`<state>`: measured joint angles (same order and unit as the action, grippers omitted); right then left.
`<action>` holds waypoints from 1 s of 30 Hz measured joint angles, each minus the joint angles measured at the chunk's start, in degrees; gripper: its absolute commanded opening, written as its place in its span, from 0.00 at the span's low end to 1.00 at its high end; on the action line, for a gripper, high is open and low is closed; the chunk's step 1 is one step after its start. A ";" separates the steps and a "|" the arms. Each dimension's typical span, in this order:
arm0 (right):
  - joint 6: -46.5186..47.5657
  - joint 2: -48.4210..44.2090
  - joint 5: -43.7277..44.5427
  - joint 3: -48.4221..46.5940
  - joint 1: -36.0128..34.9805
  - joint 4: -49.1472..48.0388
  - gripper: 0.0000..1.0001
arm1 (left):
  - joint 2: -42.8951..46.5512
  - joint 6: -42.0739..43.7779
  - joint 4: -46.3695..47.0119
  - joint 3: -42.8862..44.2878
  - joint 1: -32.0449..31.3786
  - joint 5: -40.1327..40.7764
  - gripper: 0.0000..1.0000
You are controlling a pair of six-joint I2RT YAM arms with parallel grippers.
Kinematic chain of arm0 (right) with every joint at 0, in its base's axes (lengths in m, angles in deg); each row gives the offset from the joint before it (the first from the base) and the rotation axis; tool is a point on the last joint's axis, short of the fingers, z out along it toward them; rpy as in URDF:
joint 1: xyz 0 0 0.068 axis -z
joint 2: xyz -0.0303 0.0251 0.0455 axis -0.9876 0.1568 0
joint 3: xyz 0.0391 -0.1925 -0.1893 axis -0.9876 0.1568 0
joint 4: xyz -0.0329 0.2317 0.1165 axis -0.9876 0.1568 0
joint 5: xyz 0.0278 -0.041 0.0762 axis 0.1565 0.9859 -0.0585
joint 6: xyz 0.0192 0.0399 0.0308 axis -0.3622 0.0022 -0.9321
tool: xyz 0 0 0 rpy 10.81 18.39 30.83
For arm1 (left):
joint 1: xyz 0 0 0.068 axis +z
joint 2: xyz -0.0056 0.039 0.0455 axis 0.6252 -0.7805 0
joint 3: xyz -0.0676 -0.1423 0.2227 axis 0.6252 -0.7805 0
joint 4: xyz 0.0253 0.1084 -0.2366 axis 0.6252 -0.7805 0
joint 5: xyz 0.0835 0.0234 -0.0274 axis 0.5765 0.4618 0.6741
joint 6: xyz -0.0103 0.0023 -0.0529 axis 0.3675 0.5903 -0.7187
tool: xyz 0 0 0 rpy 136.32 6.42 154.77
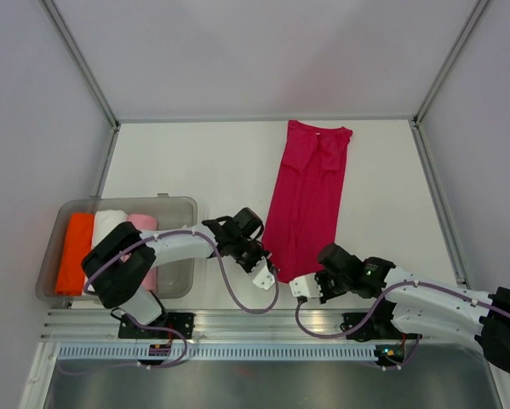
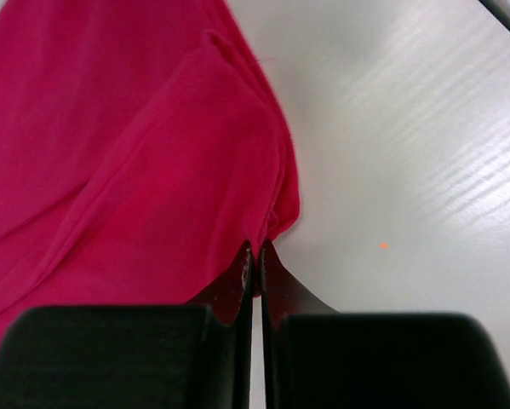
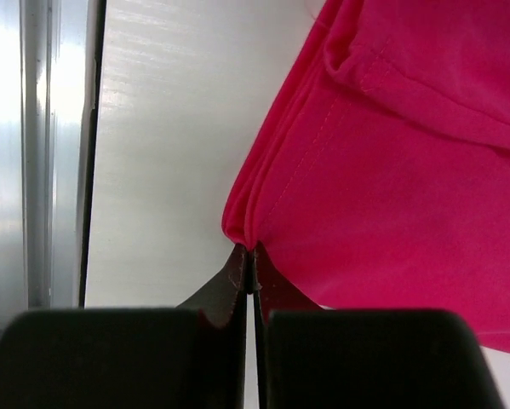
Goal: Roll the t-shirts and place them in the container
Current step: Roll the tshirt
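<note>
Grip step: left fingers and right fingers are each clenching one corner of the near hem of the shirt. Shirt is lying folded in a long strip, running from the far edge of the desk toward its near edge, right of centre. Roll looks unstarted. Next move is calling for both to curl the hem over evenly toward the far edge. Not seeing any label or writing.
</note>
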<state>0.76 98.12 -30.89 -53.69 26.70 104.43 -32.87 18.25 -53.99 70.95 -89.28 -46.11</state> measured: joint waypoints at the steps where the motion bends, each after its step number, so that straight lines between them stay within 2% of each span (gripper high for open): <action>1: -0.46 0.26 0.17 -0.42 0.00 0.24 0.01 | -0.13 -1.49 -0.20 1.11 0.15 -0.31 0.02; 5: -2.27 1.75 -0.74 -3.23 1.42 2.32 0.00 | -1.49 -7.43 -4.24 8.81 1.68 -2.84 0.02; 12: -3.69 1.73 -6.08 -6.34 10.43 5.40 0.00 | -6.16 -15.56 -15.08 21.92 3.65 -6.84 0.02; 18: -6.86 3.96 -10.54 -8.72 13.90 5.42 0.00 | -9.94 -22.73 -20.83 25.70 4.50 -7.02 0.02; 24: -7.45 7.48 -12.61 -9.68 19.50 3.39 0.00 | -14.32 -28.72 -22.75 29.73 7.58 -6.91 0.02; 30: -8.85 9.25 -13.88 -9.68 25.18 0.33 0.00 | -16.31 -30.14 -23.63 30.03 9.57 -6.88 0.02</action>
<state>-8.09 107.36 -44.77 -63.37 51.88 104.76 -49.18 -11.89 -77.61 100.98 -79.71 -52.99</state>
